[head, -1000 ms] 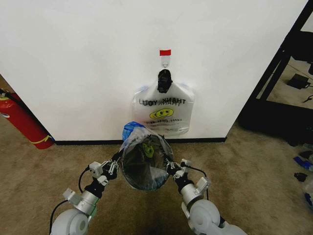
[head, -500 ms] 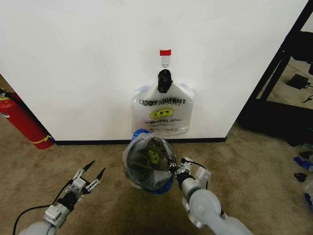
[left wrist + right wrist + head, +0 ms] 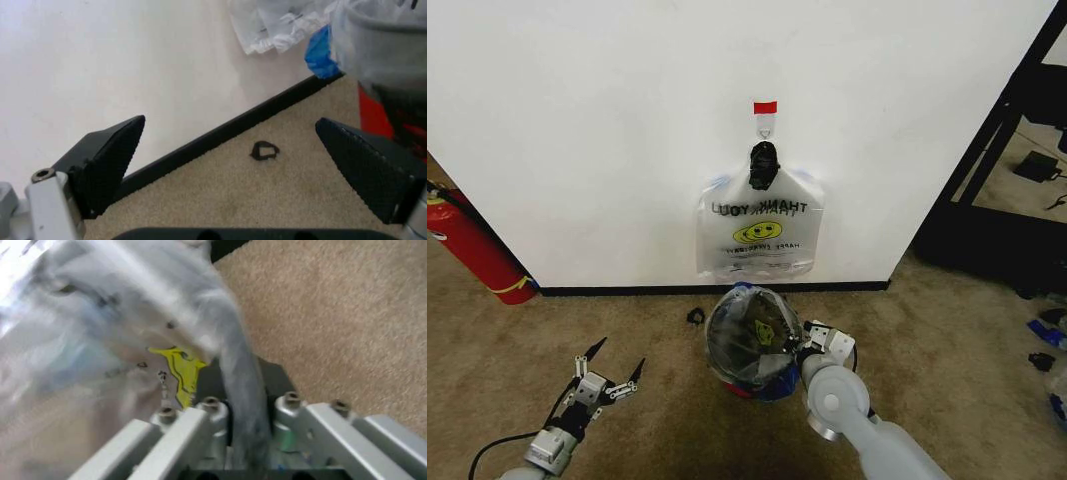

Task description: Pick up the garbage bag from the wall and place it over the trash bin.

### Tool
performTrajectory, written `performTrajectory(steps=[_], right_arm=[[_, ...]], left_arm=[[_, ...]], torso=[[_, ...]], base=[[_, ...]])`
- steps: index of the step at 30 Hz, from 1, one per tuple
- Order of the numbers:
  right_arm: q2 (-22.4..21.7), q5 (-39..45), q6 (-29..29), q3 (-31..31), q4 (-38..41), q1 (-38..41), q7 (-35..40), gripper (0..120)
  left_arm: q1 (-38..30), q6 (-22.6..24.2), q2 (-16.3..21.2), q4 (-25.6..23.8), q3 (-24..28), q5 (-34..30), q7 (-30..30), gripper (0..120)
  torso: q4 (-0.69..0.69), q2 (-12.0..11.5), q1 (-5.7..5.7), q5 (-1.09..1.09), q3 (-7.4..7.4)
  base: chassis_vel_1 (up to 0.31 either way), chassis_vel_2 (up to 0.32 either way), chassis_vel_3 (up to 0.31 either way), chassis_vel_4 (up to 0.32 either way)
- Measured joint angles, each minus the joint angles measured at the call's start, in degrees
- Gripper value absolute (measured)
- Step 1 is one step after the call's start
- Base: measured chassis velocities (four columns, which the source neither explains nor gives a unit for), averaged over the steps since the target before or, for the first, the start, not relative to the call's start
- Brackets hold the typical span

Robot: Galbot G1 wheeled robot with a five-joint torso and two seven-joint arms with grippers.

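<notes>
Left gripper (image 3: pixel 609 372) spread, empty, low over carpet; bag (image 3: pixel 752 335) draped over bin (image 3: pixel 749 385) below wall (image 3: pixel 587 120); right gripper (image 3: pixel 804 347) pinching bag rim: fitting step, release seemingly next.

The right gripper (image 3: pixel 240 415) sits at six o'clock, its metal fingers (image 3: pixel 193 425) closed on a bunched fold of the bag (image 3: pixel 120 330). The clear plastic spreads from the grip toward ten o'clock, blurred, with a yellow smiley print just beside the fingers. Tan carpet (image 3: pixel 333 315) lies from one to four o'clock.
</notes>
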Motion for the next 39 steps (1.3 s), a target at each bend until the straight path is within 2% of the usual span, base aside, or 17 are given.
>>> performTrajectory(steps=[1, 7, 8, 12, 14, 16, 19, 21, 23, 24, 28, 31, 32, 33, 34, 36, 39], right_arm=[[0.0, 0.0, 0.0, 0.0, 0.0, 0.0, 0.0, 13], [-0.2, -1.7, 0.5, 0.1, 1.5, -0.9, -1.0, 36], [-0.2, -1.7, 0.5, 0.1, 1.5, -0.9, -1.0, 36], [-0.5, -2.3, 0.8, 0.6, 3.1, -2.0, -1.6, 52], [-0.9, -3.3, 0.6, 0.9, 4.5, -3.3, -2.1, 63], [-1.9, -6.3, 0.3, 1.0, 5.9, -5.0, -4.6, 72], [-3.1, -9.4, 1.4, 1.1, 6.5, -6.6, -8.6, 78], [-5.0, -14.6, 6.9, 1.0, 6.2, -8.7, -15.8, 87], [-7.9, -15.3, 12.0, 3.0, 5.6, -11.6, -27.2, 95], [-7.9, -15.3, 12.0, 3.0, 5.6, -11.6, -27.2, 95], [-12.1, -12.8, 20.5, 9.2, 1.2, -15.6, -53.4, 100], [-13.8, -10.9, 18.8, 15.9, -5.3, -16.7, -70.0, 100], [-13.8, -10.9, 18.8, 15.9, -5.3, -16.7, -70.0, 100], [-14.6, -10.5, 15.0, 20.0, -10.9, -16.4, -79.6, 100], [-14.8, -10.6, 13.9, 21.1, -12.5, -16.2, -82.3, 100], [-15.8, -11.3, 9.7, 25.0, -20.0, -14.9, -96.9, 100], [-15.1, -9.9, 9.1, 23.3, -25.4, -13.4, -103.4, 100]], left_arm=[[0.0, 0.0, 0.0, 0.0, 0.0, 0.0, 0.0, 100], [0.1, -0.4, -0.3, 0.4, 0.5, 0.4, -0.1, 100], [0.1, -0.4, -0.3, 0.4, 0.5, 0.4, -0.1, 100], [0.1, -0.9, -0.3, 0.8, 0.5, 0.4, -0.1, 100], [0.1, -1.3, -0.2, 1.0, 0.4, 0.4, -0.1, 100], [0.2, -1.6, -0.1, 1.3, 0.4, 0.4, -0.1, 100], [0.2, -1.9, 0.0, 1.6, 0.4, 0.4, -0.1, 100], [0.1, -2.1, 0.1, 1.9, 0.4, 0.4, -0.1, 100], [-0.1, -2.3, 0.3, 2.4, 0.4, 0.3, 0.0, 100], [-0.1, -2.3, 0.3, 2.4, 0.4, 0.3, 0.0, 100], [-0.7, -2.3, 0.7, 2.5, 0.7, 0.2, 0.0, 100], [-1.0, -2.1, 0.8, 2.5, 0.9, 0.1, 0.0, 100], [-1.0, -2.1, 0.8, 2.5, 0.9, 0.1, 0.0, 100], [-1.2, -2.1, 0.8, 2.5, 1.1, 0.0, 0.0, 100], [-1.2, -2.1, 0.8, 2.5, 1.1, 0.0, -0.1, 100], [-1.5, -2.1, 0.7, 2.9, 1.5, 0.0, -0.1, 100], [-1.8, -2.2, 0.5, 3.6, 2.0, 0.1, -0.2, 100]], torso=[[0.0, 0.0, 0.0, 0.0, 0.0], [0.0, 0.0, 0.0, 0.0, 0.0], [0.0, 0.0, 0.0, 0.0, 0.0], [0.0, 0.0, 0.0, 0.0, 0.0], [0.01, 0.0, 0.0, 0.0, 0.0], [0.01, 0.0, 0.0, 0.01, 0.0], [0.0, 0.0, 0.0, 0.0, 0.0], [0.0, 0.0, 0.0, 0.02, 0.0], [0.01, 0.0, 0.0, 0.01, 0.0], [0.01, 0.0, 0.0, 0.01, 0.0], [0.0, 0.0, 0.0, 0.02, 0.0], [0.0, 0.0, 0.0, 0.02, 0.0], [0.0, 0.0, 0.0, 0.02, 0.0], [-0.01, 0.0, 0.0, 0.02, 0.0], [-0.01, 0.0, 0.0, 0.04, 0.0], [0.0, 0.0, 0.01, 0.0, 0.0], [-0.01, 0.0, 0.01, 0.01, 0.0]], base=[[0.0, 0.0, 0.0, 0.0], [0.0, 0.0, 0.0, 0.0], [0.0, 0.0, 0.0, 0.0], [0.0, 0.0, 0.0, 0.0], [0.0, 0.0, 0.0, 0.0], [0.0, 0.0, 0.0, 0.0], [0.0, 0.0, 0.0, 0.0], [0.0, 0.0, 0.0, 0.0], [0.0, 0.0, 0.0, 0.0], [0.0, 0.0, 0.0, 0.0], [0.0, 0.0, 0.0, 0.0], [0.0, 0.0, 0.0, 0.0], [0.0, 0.0, 0.0, 0.0], [0.0, 0.0, 0.0, 0.0], [0.0, 0.0, 0.0, 0.0], [0.0, 0.0, 0.0, 0.0], [0.0, 0.0, 0.0, 0.0]])
